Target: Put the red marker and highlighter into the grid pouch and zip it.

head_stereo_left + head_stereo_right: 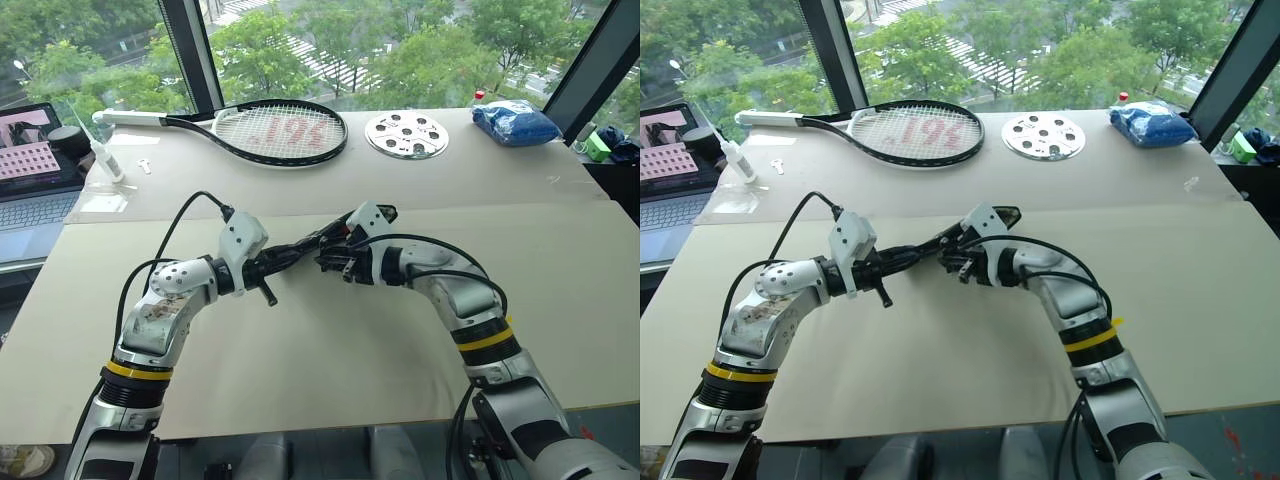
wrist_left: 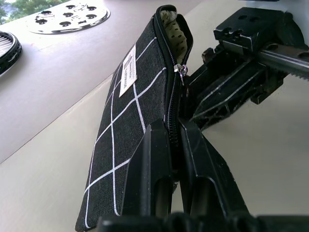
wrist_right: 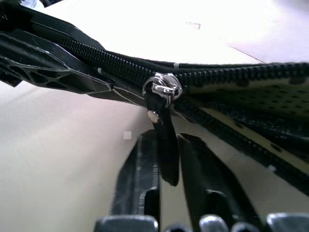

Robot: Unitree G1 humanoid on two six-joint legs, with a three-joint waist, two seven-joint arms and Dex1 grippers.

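Bright, even daylight from the windows (image 1: 400,50), soft shadows, glare washing out the right wrist view's tabletop (image 3: 159,29), blurred close foreground.

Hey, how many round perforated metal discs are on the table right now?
1. The round perforated metal disc lies at the far side of the table, between the black tennis racket and the blue bag.

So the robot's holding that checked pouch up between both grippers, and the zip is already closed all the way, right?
Not quite. Only the left gripper holds the grid pouch up off the table, and the zip is only partly closed: the left wrist view shows the far end gaping, with dotted lining visible. In the right wrist view the right gripper is closing on the strap pull.
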